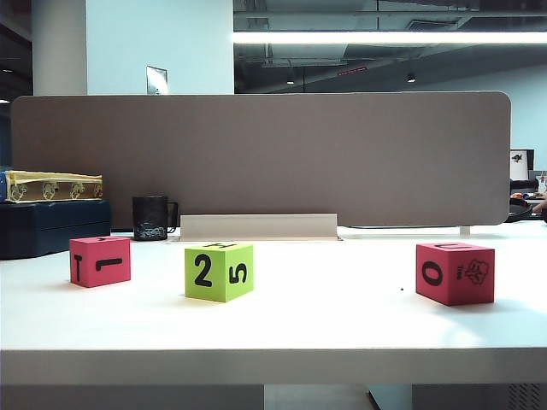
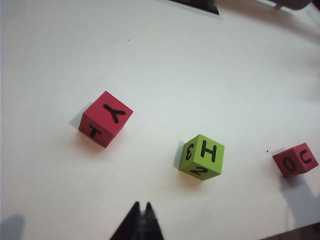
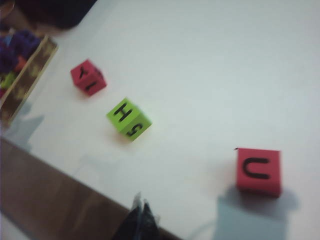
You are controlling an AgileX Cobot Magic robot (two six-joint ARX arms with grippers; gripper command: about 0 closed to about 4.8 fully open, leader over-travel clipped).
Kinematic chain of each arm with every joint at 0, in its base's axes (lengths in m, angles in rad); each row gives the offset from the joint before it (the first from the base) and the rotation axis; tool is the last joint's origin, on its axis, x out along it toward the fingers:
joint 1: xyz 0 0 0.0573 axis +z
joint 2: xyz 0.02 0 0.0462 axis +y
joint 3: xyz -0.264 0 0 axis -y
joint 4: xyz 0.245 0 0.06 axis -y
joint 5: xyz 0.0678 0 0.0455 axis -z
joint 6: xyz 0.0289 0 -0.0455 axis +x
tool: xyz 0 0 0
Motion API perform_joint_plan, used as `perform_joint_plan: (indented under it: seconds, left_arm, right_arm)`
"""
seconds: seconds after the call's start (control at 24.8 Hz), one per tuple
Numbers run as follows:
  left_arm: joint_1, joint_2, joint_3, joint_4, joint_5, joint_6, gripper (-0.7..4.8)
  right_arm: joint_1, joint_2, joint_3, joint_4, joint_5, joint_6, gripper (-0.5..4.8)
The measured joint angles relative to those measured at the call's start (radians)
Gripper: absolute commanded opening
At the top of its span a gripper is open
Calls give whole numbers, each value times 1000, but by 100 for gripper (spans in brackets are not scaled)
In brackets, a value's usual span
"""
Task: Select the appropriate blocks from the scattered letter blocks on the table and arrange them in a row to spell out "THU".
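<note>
On table (image 1: 342, 325): two red blocks (image 1: 100, 260), one green block (image 1: 219, 271); left gripper (image 2: 141, 210), right gripper (image 3: 141, 206) jaws closed.

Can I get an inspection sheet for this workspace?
Surface: white table, bare apart from the blocks and the clutter at the back.
Job's things: left red block shows Y on top, T on a side; green block H on top; right red block U on top. All apart.
Clutter: black mug, dark box at the back.
Grippers: left gripper and right gripper above the table, jaws shut, empty.
Cables: nothing seen.
Surroundings: brown divider.
</note>
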Motion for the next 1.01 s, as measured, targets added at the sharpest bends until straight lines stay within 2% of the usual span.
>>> perform_joint_plan:
  seconds: [0.2,0.4,0.6,1.01]
  left_arm:
    - [-38,55,21,-6,-11,64,-5]
    - [-109,153,21,24,-91,74,-5]
    - [-192,264,21,89,-130,88,-5]
    - [-192,368,110,36,-226,151,-5]
  right_arm:
    - [146,105,10,-40,49,-1,-5]
    - [267,196,31,-57,250,-8,-5]
    - [301,267,80,-73,294,-23,-5]
    - [297,271,108,-105,336,-24,-5]
